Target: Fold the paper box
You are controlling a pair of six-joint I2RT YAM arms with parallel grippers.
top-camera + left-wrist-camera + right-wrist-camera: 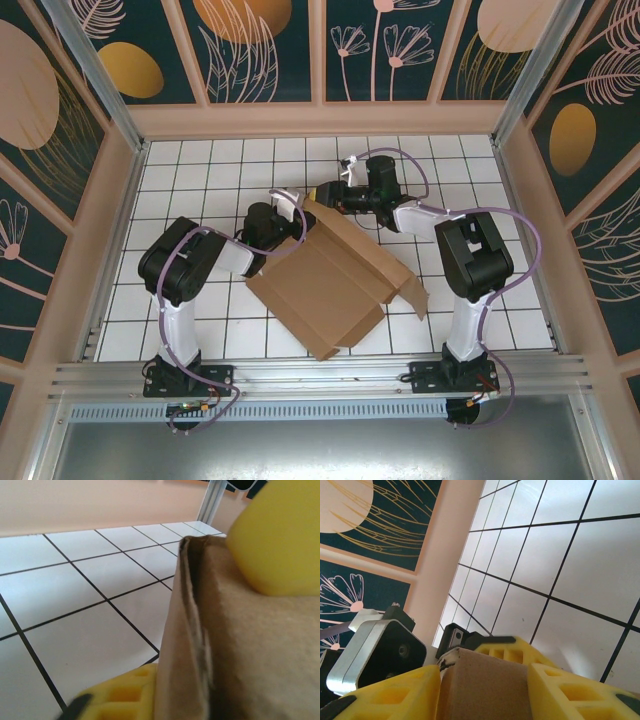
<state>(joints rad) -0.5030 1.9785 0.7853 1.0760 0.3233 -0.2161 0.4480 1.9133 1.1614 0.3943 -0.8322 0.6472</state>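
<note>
Right claw astride paper box

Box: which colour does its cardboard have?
The box is plain brown, with no print. The top external view shows it best.

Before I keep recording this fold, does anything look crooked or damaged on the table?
The paper box sits diagonally across the tile grid, half folded, with one flap splayed out rightward. In the left wrist view its edge looks wavy and slightly crushed.
</note>
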